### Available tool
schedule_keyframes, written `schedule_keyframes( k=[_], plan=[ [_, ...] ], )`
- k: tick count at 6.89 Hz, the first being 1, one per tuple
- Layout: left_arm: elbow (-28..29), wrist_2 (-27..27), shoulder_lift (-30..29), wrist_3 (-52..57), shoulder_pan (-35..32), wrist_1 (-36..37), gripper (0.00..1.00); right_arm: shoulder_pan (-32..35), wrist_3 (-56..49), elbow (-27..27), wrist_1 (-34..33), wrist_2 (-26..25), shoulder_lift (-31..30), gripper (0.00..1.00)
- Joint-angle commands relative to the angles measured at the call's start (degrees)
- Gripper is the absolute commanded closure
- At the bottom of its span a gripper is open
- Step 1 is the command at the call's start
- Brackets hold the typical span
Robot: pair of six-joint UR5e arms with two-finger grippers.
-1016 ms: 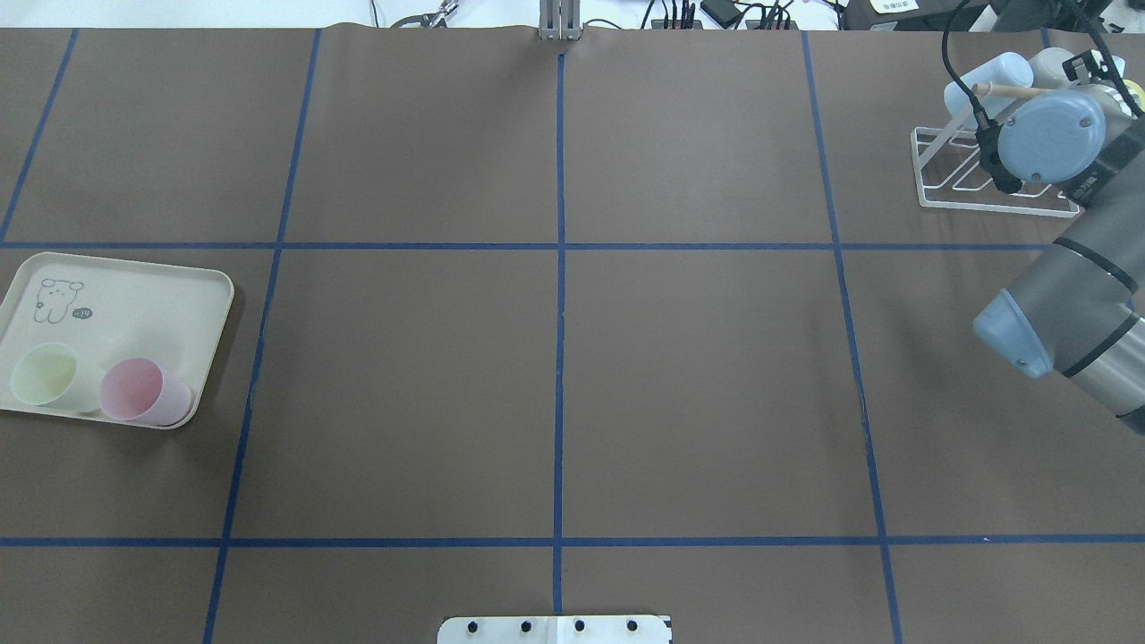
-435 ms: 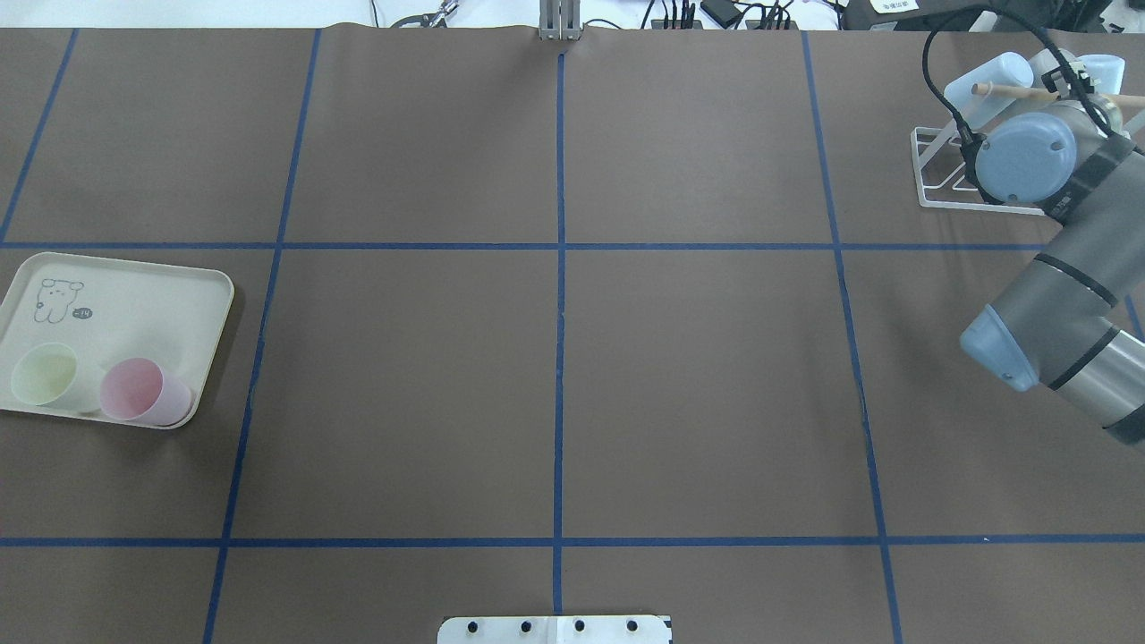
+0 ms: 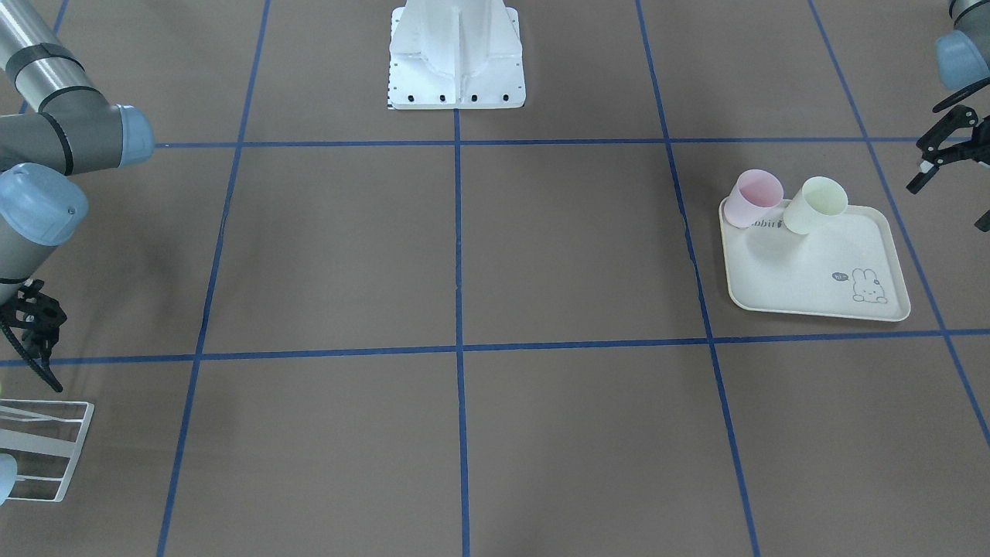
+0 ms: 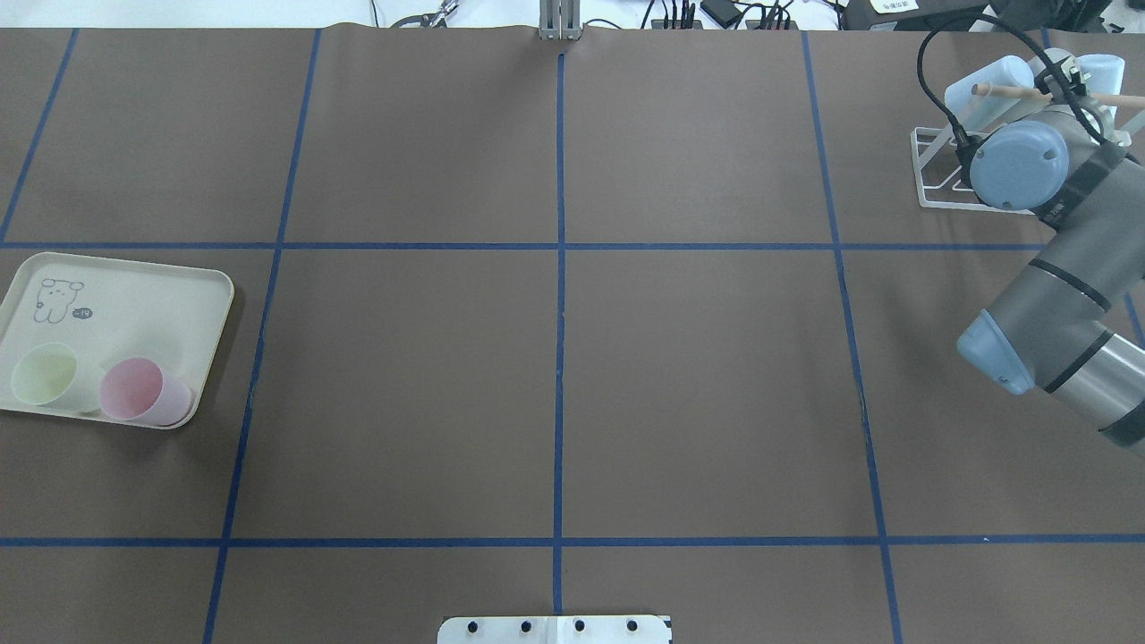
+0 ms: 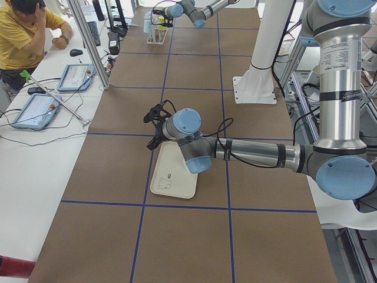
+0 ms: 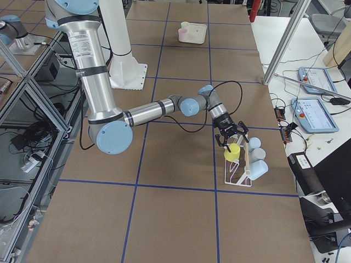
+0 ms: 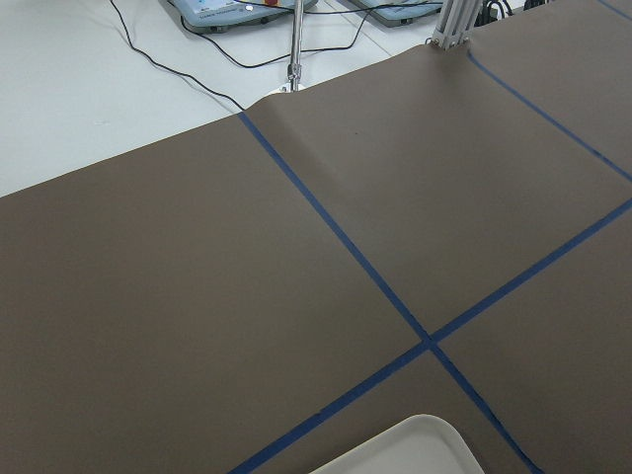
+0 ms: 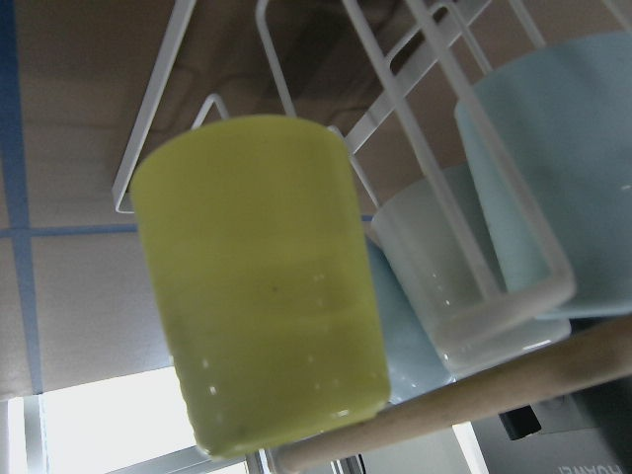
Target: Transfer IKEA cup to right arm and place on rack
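Note:
A yellow-green IKEA cup [image 8: 262,286] hangs upside down on a peg of the white wire rack [image 8: 395,59], beside pale blue cups [image 8: 553,148]. In the exterior right view the cup [image 6: 232,153] sits on the rack [image 6: 237,176], and my right gripper [image 6: 230,140] hovers just above it, open and holding nothing. No finger touches the cup in the right wrist view. In the overhead view the right arm [image 4: 1064,259] hides that cup. My left gripper [image 3: 948,206] is open and empty beside the cream tray [image 3: 820,271], also seen as the left gripper [image 5: 154,125].
A pink cup [image 4: 143,391] and a pale green cup [image 4: 46,377] stand on the rabbit-print tray [image 4: 134,286] at the table's left. A wooden rod [image 4: 1011,89] crosses the rack's top. A person [image 5: 23,35] sits at the side bench with tablets.
The right arm's wrist has shifted a little to the left and nearer over the rack, its elbow following. The tray and its two cups have not moved.

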Motion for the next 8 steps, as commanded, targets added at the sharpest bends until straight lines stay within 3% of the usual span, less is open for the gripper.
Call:
schedule_keyframes(
  k=[1, 2, 4, 6, 7, 8],
  plan=[
    [0.0, 0.1, 0.1, 0.2, -0.1, -0.2, 0.0, -0.1, 3.1, 2.2, 3.4, 1.1, 1.3, 0.01],
    [-0.2, 0.5, 0.5, 0.2, 0.0, -0.6, 0.0, -0.4, 9.5, 5.0, 3.7, 6.8, 1.3, 0.01],
    [-0.1, 0.5, 2.9, 0.1, 0.2, -4.1, 0.0, -0.8, 30.0, 11.1, 4.4, 24.3, 1.3, 0.01],
    [0.1, 0.3, 2.9, -2.6, 0.6, -5.9, 0.0, -6.0, 59.2, 10.7, 22.5, 38.3, 0.5, 0.0],
    [0.2, 0.1, 2.8, -2.9, 1.3, -9.7, 0.0, -10.9, 73.7, 11.1, 32.8, 38.4, 1.2, 0.0],
    [0.3, 0.7, 2.8, -5.6, 4.6, -11.3, 0.0, -13.9, 83.2, 11.5, 39.1, 39.0, 1.3, 0.0]
  ],
)
